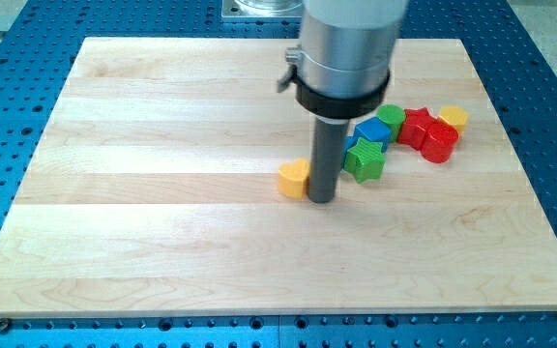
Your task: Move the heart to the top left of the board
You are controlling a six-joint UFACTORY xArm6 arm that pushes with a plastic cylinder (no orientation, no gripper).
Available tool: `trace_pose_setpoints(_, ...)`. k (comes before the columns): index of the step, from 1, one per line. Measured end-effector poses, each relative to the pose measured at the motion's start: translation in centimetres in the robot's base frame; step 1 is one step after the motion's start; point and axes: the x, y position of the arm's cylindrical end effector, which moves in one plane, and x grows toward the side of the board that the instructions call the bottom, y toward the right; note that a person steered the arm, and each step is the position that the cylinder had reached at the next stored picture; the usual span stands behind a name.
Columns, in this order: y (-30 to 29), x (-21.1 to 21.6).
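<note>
Task in progress, little of it accomplished. The yellow heart (294, 178) lies near the middle of the wooden board (143, 222), well apart from the board's top-left corner, its goal. My tip (322, 200) stands touching the heart's right side (the arm carries no gripper, so nothing is held; contact is by pushing only). To the right of the heart sit a green star (365, 160), blue block (373, 131), green block (391, 117), two red blocks (427, 133) and a yellow block (453, 118). Remaining: a long leftward-upward push.
</note>
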Motion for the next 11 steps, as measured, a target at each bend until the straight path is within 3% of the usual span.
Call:
trace_pose_setpoints(1, 4.3, 3.5)
trace_pose_setpoints(3, -4.9, -1.6)
trace_pose_setpoints(5, -5.8, -0.5)
trace_pose_setpoints(6, -8.2, -4.9)
trace_pose_setpoints(7, -12.7, -7.6)
trace_pose_setpoints(8, -13.2, -8.7)
trace_pose_setpoints(9, -17.0, -12.7)
trace_pose_setpoints(11, -16.8, -15.1)
